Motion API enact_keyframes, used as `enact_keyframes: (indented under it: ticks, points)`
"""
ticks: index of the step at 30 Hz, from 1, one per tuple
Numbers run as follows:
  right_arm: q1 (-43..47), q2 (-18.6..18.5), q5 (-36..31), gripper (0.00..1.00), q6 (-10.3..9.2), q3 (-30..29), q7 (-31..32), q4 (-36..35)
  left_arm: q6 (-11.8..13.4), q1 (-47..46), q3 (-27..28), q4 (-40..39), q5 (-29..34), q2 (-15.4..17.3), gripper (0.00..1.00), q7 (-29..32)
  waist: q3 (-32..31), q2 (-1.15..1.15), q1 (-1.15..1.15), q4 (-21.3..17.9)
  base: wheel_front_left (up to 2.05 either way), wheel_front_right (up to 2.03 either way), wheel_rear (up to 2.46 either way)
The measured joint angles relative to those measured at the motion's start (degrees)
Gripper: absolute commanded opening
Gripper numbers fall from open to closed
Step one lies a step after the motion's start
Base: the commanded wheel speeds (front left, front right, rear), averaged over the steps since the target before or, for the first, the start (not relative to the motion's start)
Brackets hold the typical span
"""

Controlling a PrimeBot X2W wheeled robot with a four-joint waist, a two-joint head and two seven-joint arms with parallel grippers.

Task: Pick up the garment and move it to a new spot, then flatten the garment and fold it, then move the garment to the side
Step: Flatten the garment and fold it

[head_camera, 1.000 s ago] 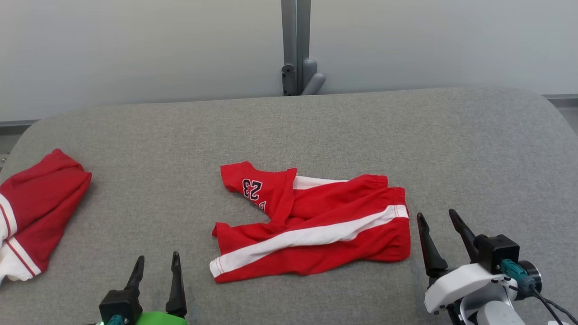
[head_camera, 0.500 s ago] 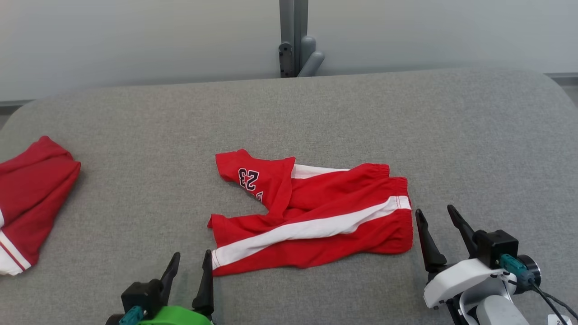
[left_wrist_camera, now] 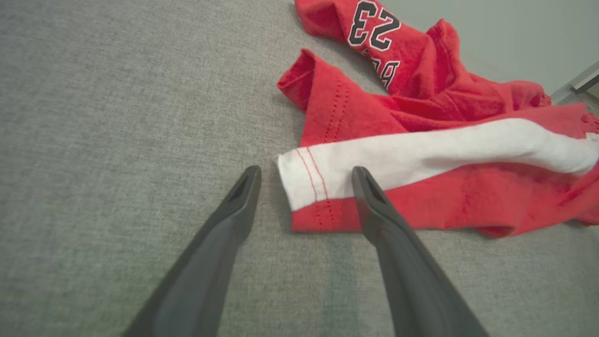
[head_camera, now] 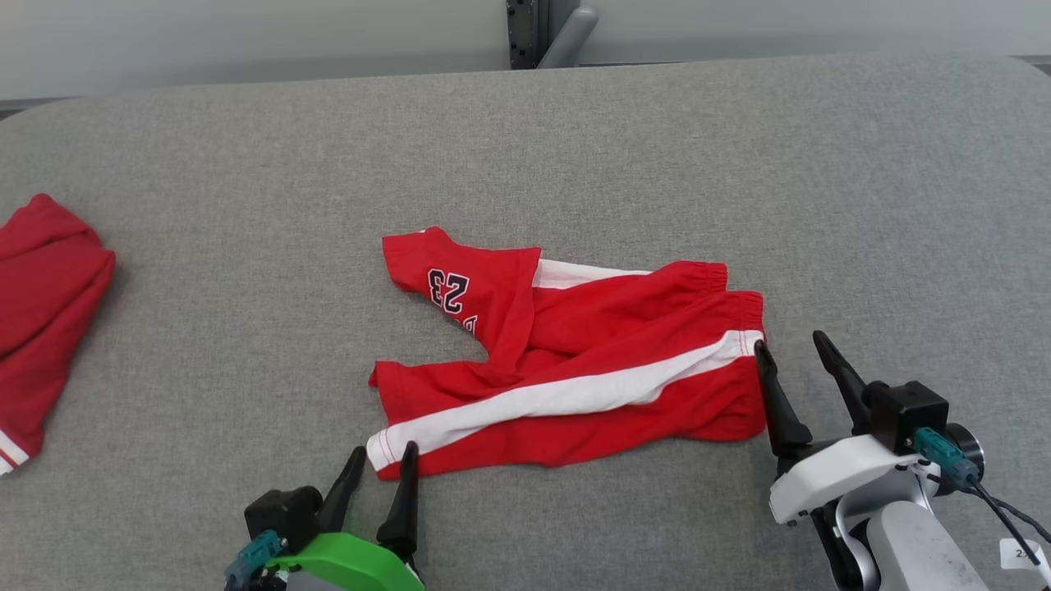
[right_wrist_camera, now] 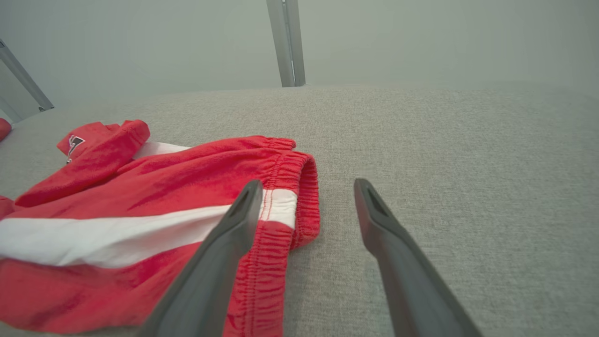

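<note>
The garment point(head_camera: 566, 365) is a pair of red shorts with a white side stripe and a "23" print, lying crumpled mid-table. My left gripper point(head_camera: 383, 460) is open at its near-left hem corner; in the left wrist view the white hem corner point(left_wrist_camera: 309, 180) lies between the two fingers, with left gripper point(left_wrist_camera: 305, 174) above the cloth. My right gripper point(head_camera: 788, 349) is open beside the elastic waistband point(right_wrist_camera: 306, 196) at the garment's right end; right gripper point(right_wrist_camera: 306, 187) straddles the waistband edge, its left finger over the cloth. Neither holds anything.
A second red and white garment point(head_camera: 41, 312) lies at the table's left edge. The grey fabric-covered table point(head_camera: 862, 205) stretches bare to the right and behind the shorts. A grey post point(head_camera: 542, 29) stands behind the far edge.
The head camera tilted down, so the scene slid up. My left gripper moved right and forward to the hem corner. My right gripper crept toward the waistband.
</note>
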Motion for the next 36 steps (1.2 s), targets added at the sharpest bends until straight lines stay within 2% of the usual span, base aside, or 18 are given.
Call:
enact_keyframes:
  ticks: [7,8,9,11,12,13,14,25,26,29,32,35,36]
  points:
    - [-0.4,-0.1,0.0,1.0,0.0,0.0,0.0,-0.1,0.0,-0.9,-0.7,0.9,-0.5,0.0,1.0,0.0,0.8,0.0,0.0,0.7,0.0,0.0,0.0]
    - [-0.5,-0.1,0.0,1.0,0.0,0.1,0.0,-0.1,0.0,-1.0,-0.8,0.9,-0.6,0.0,0.71,0.0,0.9,0.0,0.0,0.7,0.0,0.0,0.0]
    - [-0.6,-0.1,0.1,1.0,0.0,0.1,0.0,-0.1,-0.1,-1.0,-1.2,0.9,-0.8,0.0,0.53,0.0,0.9,0.0,0.0,0.7,0.0,0.0,0.0]
    - [-0.9,-0.1,0.2,1.0,0.0,0.2,0.0,0.0,-0.4,-1.4,-1.8,0.7,-0.6,0.0,0.43,0.0,1.0,0.0,0.0,0.7,0.0,0.0,0.0]
    - [-0.9,-0.1,0.3,1.0,0.0,0.3,0.0,0.0,-0.5,-1.5,-1.8,0.5,-0.6,0.0,0.32,0.0,1.0,0.0,0.0,0.7,0.0,0.0,0.0]
    - [-1.0,-0.1,0.3,1.0,0.0,0.3,0.0,-0.1,-0.5,-1.6,-2.0,0.4,-0.5,0.0,0.11,0.0,1.1,0.0,0.0,0.7,0.0,0.0,0.0]
    - [-1.0,-0.1,0.3,1.0,0.0,0.4,0.0,-0.1,-0.5,-1.6,-2.2,0.4,-0.1,0.0,0.0,0.0,1.1,0.0,0.0,0.7,0.0,0.0,0.0]
    - [-1.0,-0.7,4.3,1.0,0.0,3.3,0.0,0.2,-0.5,-1.5,0.9,-2.8,3.7,0.0,0.0,0.0,1.5,0.0,0.0,1.0,0.0,0.0,0.0]
    - [-1.0,-0.7,4.6,0.95,0.0,3.6,0.0,0.3,-0.5,-1.5,1.0,-2.8,3.7,0.0,0.0,0.0,1.5,0.0,0.0,1.0,0.0,0.0,0.0]
    - [-1.0,-0.9,5.7,0.89,0.0,4.3,0.0,0.8,-0.3,-1.5,1.1,-2.9,4.1,0.0,0.0,0.0,1.5,0.0,0.0,1.0,0.0,0.0,0.0]
    - [-1.1,-1.3,7.7,0.78,0.0,5.6,0.0,2.3,-0.3,-1.5,1.1,-2.9,4.3,0.0,0.0,0.0,1.4,0.0,0.0,1.0,0.0,0.0,0.0]
    - [-1.8,-1.5,8.8,0.73,0.0,5.8,0.0,3.3,-0.3,-1.5,1.1,-2.9,4.5,0.0,0.0,0.0,1.6,0.0,0.0,1.1,0.0,0.0,0.0]
    - [-2.1,-1.5,9.2,0.68,0.0,5.9,0.0,3.7,-0.3,-1.6,1.1,-2.8,4.6,0.0,0.0,0.0,1.6,0.0,0.0,1.1,0.0,0.0,0.0]
